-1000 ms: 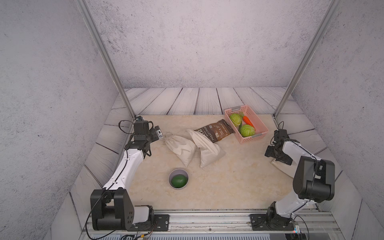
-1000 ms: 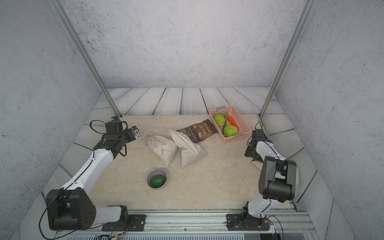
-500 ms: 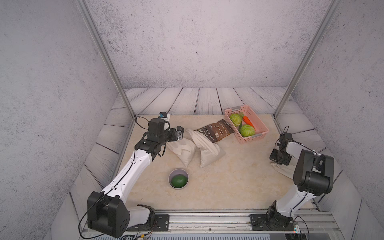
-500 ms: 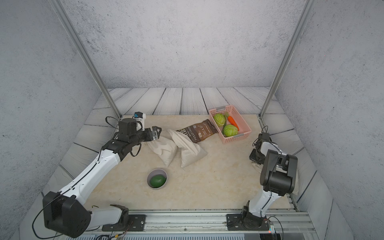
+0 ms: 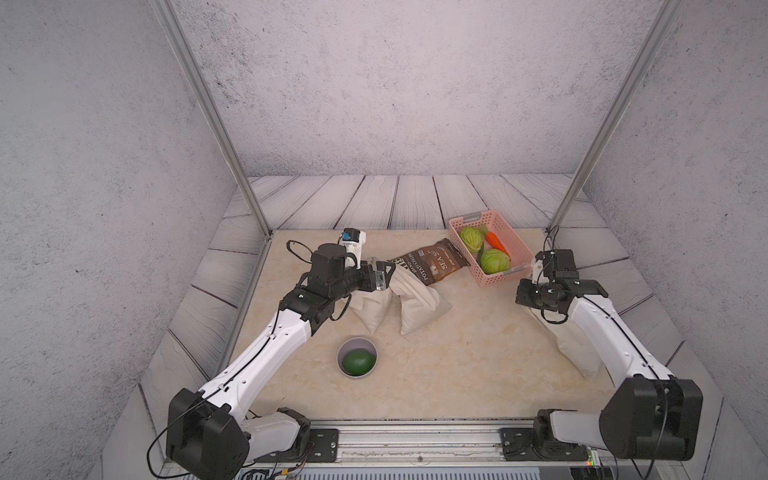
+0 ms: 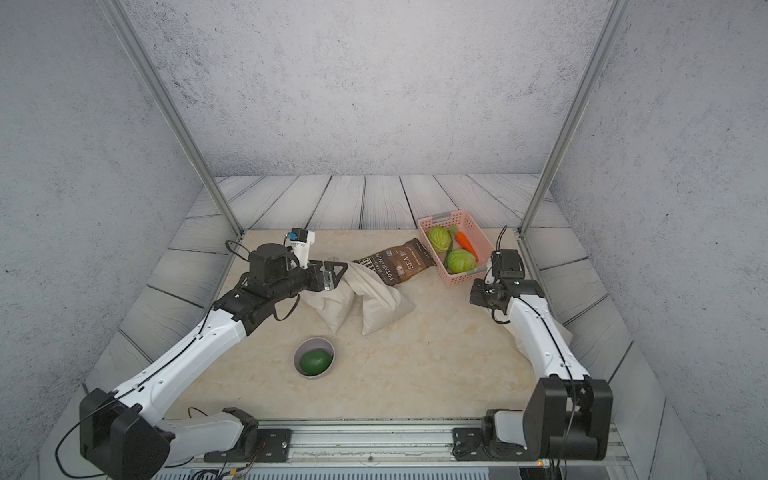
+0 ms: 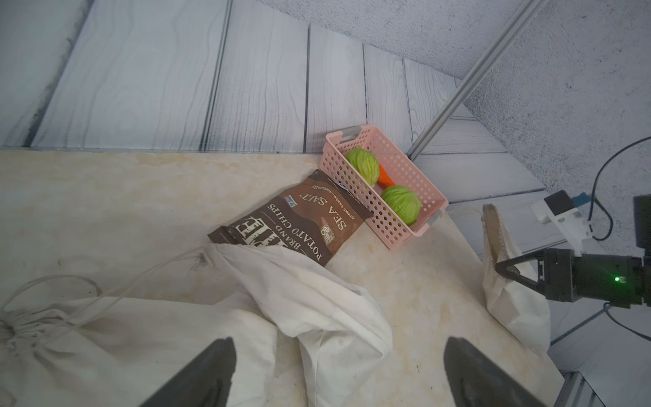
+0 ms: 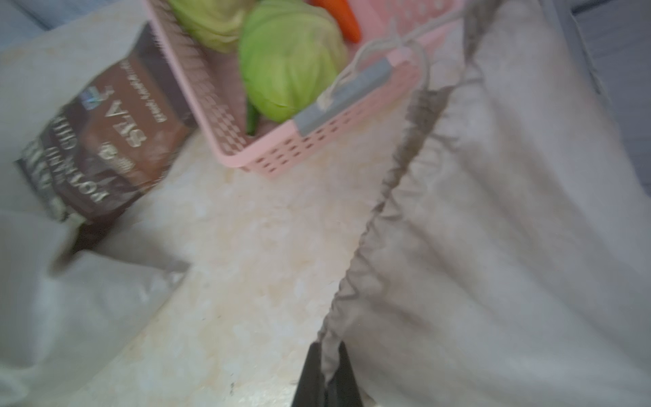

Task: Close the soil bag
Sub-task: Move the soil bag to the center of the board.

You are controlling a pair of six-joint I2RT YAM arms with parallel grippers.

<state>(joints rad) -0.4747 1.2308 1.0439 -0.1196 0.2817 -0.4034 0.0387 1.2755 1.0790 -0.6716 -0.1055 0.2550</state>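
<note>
right gripper pinches the soil bag's rim; left gripper hangs wide over the sacks

the soil bag [image 5: 578, 351] lies along the right edge of the marbled tabletop [image 5: 457, 353], mostly hidden under the right arm in both top views. the right gripper [image 8: 326, 347] has its fingers pressed together on the bag's gathered, dirt-darkened hem [image 8: 398, 169]. the left wrist view shows the same pinch [image 7: 498, 267], with the dark rim standing up above it.

a pale drawstring [image 8: 373, 47] runs from the bag's mouth and drapes over the grey handle at the near end of the pink basket [image 5: 517, 241]. the basket sits just beside the bag. it holds two green cabbages [image 5: 471, 239] [image 5: 494, 261] and a carrot [image 5: 496, 242].

the left gripper [image 7: 340, 340] is spread wide and holds nothing. it hangs over two cream cloth sacks [image 5: 372, 307] [image 5: 419, 299] that lean against each other left of centre. a thin cord [image 7: 53, 282] trails from the nearer sack's puckered neck.

a brown bag of sea salt potato chips [image 5: 432, 262] lies flat, one end tucked under the farther sack and the other touching the basket's long wall. sacks, chip bag and basket together form a line across the back of the table, between the two arms.

a grey bowl [image 5: 338, 357] with an avocado [image 5: 357, 361] in it stands alone near the front, apart from everything else.
</note>
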